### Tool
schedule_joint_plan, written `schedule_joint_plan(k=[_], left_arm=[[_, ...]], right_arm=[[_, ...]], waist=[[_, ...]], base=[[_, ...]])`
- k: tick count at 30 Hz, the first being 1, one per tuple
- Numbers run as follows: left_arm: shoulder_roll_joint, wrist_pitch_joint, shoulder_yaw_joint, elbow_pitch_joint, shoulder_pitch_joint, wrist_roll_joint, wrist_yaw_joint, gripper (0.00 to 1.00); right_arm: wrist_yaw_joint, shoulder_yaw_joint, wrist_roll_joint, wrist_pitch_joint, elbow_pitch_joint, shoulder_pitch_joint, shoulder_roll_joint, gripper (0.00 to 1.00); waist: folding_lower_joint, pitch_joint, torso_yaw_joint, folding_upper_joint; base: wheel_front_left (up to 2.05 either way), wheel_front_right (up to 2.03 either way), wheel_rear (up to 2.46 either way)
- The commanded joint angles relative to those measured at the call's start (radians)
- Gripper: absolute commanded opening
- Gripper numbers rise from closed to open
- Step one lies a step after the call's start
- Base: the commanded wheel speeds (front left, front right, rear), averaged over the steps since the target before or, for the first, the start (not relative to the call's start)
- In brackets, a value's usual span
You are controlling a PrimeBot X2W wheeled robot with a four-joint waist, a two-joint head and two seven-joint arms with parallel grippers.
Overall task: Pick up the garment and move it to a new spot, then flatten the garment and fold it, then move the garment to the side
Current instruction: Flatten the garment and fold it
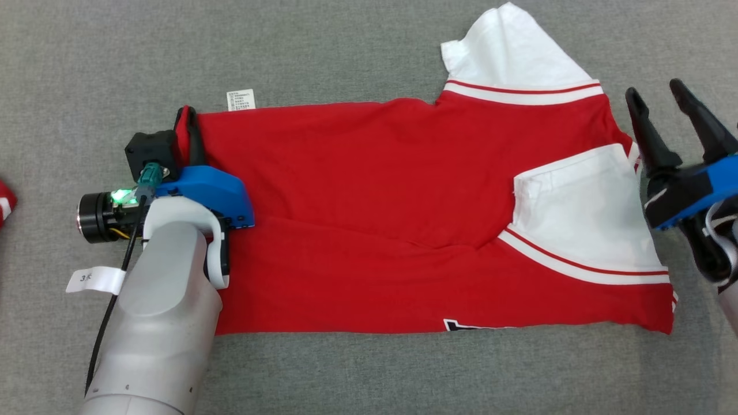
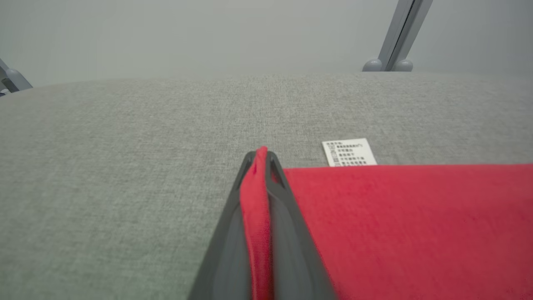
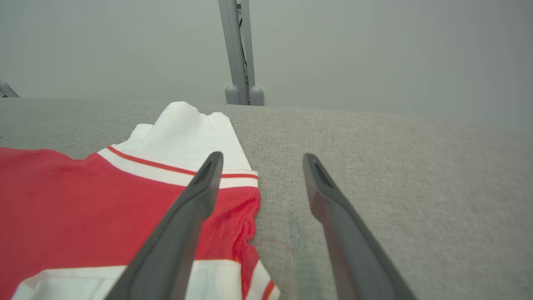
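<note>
The garment [image 1: 369, 190] is a red shirt with white, red-striped sleeves, spread flat across the grey cloth-covered table [image 1: 357, 46]. My left gripper [image 1: 189, 124] is shut on the garment's far left corner. In the left wrist view a strip of the red garment [image 2: 256, 200] is pinched between the two dark fingers of the left gripper [image 2: 260, 155]. My right gripper [image 1: 657, 92] stands open just off the garment's right edge, beside the folded white sleeve [image 1: 582, 213]. In the right wrist view the right gripper [image 3: 262, 160] has bare table between its fingers, with the garment [image 3: 83, 200] to their left.
A white care label [image 1: 241, 100] sticks out past the garment's far edge, near the left gripper. A scrap of another red and white cloth [image 1: 6, 202] lies at the table's left edge. Grey frame posts [image 3: 237, 50] stand beyond the table's far side.
</note>
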Motion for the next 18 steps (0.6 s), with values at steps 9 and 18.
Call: schedule_joint_plan(k=[9,18], left_arm=[[-0.018,0.002,-0.093,-0.174,0.008,0.041,-0.011,0.0],[-0.021,0.002,-0.313,-0.308,-0.001,-0.095,0.025,0.0]], right_arm=[[0.0,0.123,0.133,0.166,0.13,-0.25,-0.098,1.0],[0.0,0.257,0.206,0.275,0.19,-0.41,-0.194,1.0]], waist=[[-0.0001,0.062,0.117,0.0],[-0.0001,0.127,0.236,0.0]], base=[[0.0,0.0,0.0],[0.0,0.0,0.0]])
